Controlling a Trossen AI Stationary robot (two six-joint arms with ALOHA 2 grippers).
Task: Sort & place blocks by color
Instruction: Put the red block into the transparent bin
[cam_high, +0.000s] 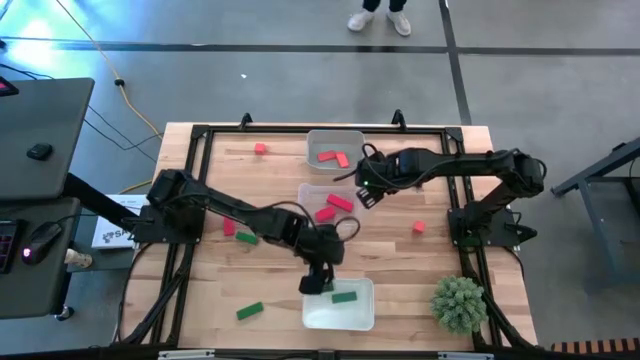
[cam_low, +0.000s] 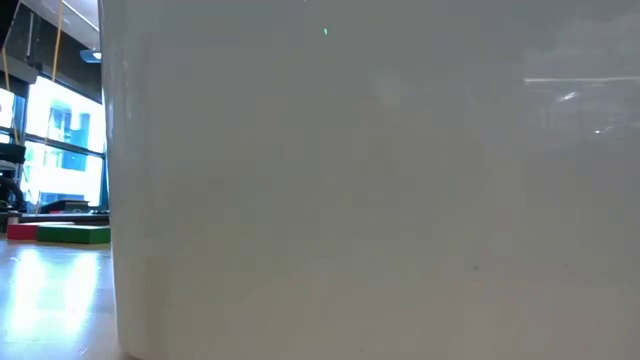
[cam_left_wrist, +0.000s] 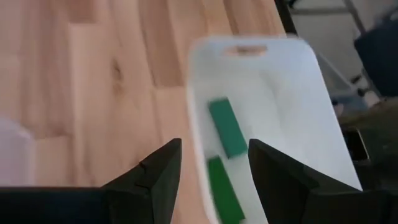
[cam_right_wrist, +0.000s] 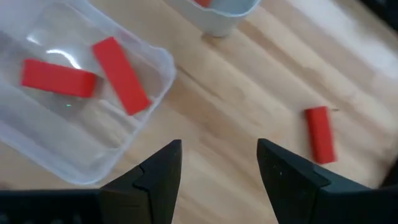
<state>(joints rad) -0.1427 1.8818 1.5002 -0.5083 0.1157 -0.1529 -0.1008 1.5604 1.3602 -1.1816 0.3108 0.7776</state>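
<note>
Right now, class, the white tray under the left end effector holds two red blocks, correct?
Not quite: the two blocks in the white tray are green, not red. The left wrist view shows them below the open left end effector.

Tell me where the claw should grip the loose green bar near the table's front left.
Grip the green bar across its narrow middle, coming straight down from above. It lies flat and slightly angled on bare wood, apart from the white tray, so its long sides look free.

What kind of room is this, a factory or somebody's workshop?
Probably a robotics lab or test space, not a factory. Two arms are bolted to a wooden table with small blocks and trays, a desk with a computer mouse stands alongside, and cables trail over a bare floor.
</note>
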